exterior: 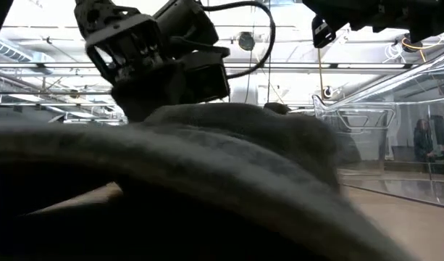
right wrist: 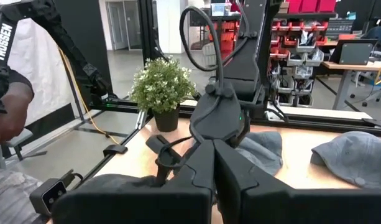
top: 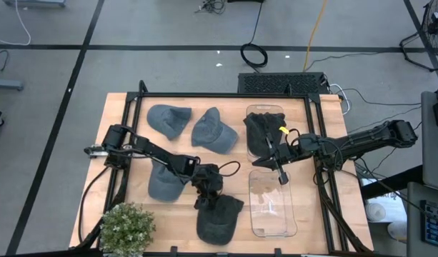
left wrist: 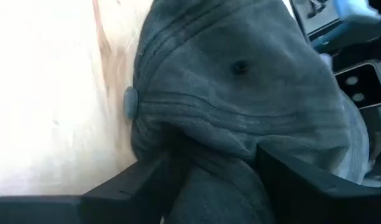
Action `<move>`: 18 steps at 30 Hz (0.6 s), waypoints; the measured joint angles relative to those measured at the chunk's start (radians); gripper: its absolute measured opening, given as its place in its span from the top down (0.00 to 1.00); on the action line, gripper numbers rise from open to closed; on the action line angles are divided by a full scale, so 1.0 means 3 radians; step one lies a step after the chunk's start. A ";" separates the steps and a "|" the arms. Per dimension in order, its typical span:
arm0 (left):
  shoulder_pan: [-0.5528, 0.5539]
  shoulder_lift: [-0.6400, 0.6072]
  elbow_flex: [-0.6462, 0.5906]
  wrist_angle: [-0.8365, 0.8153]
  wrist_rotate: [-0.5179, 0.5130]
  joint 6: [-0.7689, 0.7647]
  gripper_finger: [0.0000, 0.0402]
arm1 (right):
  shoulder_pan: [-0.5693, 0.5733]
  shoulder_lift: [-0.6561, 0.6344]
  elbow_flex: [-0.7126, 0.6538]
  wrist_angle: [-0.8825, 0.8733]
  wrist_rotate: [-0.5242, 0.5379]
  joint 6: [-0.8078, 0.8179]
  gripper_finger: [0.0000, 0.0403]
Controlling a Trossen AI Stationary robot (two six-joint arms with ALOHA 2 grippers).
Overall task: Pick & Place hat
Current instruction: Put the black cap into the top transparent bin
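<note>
Gripping is judged to be in progress: the left gripper [top: 204, 194] is set down on the dark grey hat [top: 220, 216] near the front edge of the counter [top: 129, 143], just beside the potted plant [top: 127, 227]. In the left wrist view the fingers [left wrist: 131, 186] are seen parted around a pinched fold of crown fabric, presumably so the limp cloth can be lifted. The right gripper [top: 281, 176] is held over the clear tray [top: 272, 207] toward the right edge, fingers closed together with nothing between them.
</note>
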 joint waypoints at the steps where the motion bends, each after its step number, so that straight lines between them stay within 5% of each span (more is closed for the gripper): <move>1: 0.0000 0.0001 0.0000 -0.0002 -0.0022 0.0031 0.42 | 0.0000 0.0000 0.0000 0.0000 0.0000 0.0000 1.00; 6: -0.0002 -0.0015 -0.0003 -0.0027 -0.0123 0.0207 0.56 | 0.0000 0.0000 0.0000 -0.0010 0.0003 0.0000 1.00; 12: 0.0035 -0.0047 -0.0010 -0.0070 -0.0058 0.0321 0.93 | 0.0000 0.0000 0.0000 -0.0027 0.0003 0.0024 1.00; 18: 0.0100 -0.0344 -0.0014 -0.0216 0.0072 0.0292 0.97 | -0.0005 0.0001 0.0000 -0.0003 0.0003 0.0027 1.00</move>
